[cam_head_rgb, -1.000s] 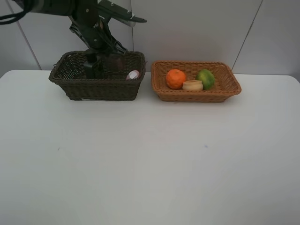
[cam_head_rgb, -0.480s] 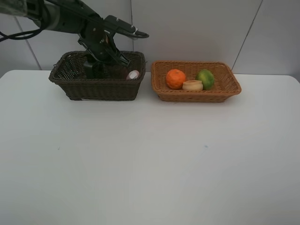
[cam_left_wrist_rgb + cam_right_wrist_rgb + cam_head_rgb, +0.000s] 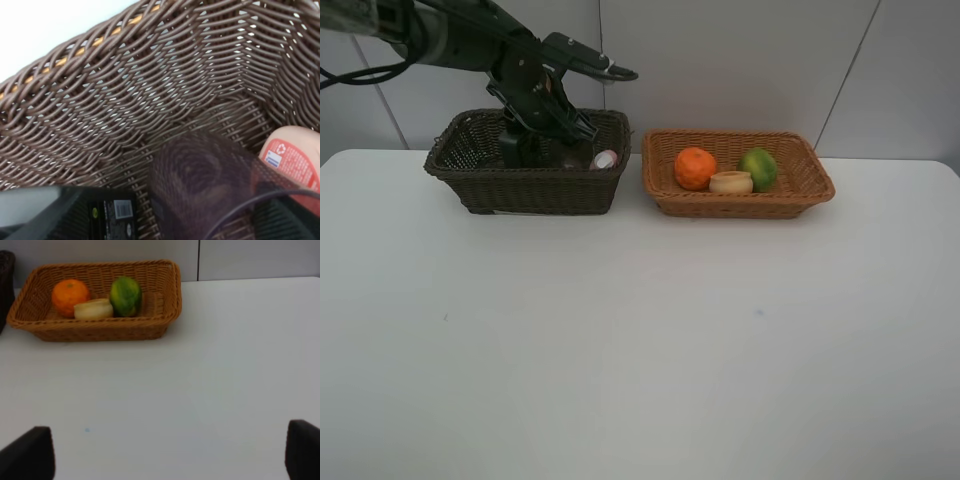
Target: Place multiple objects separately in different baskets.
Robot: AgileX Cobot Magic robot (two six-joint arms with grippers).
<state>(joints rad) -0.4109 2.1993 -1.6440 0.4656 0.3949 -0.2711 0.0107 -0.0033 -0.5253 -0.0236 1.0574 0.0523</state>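
While inside the dark basket [image 3: 525, 185], the left claw [image 3: 535, 150] grips nothing.

Looks to me like a lab-style robot test bench, not a home: bare white table [image 3: 640, 330], plain grey panelled wall [image 3: 740, 60], black robot arm [image 3: 470, 35] with loose cables, only two staged wicker baskets [image 3: 735, 200].

You get bright, even light from above; the white table [image 3: 640, 340] shows no glare, and the two baskets [image 3: 525, 165] [image 3: 735, 172] cast only thin, soft shadows at their bases. Your left wrist view is close and blurred: the mauve cup [image 3: 200, 185] is out of focus. In your right wrist view, the fingertips [image 3: 30, 455] are dark, blurry shapes.
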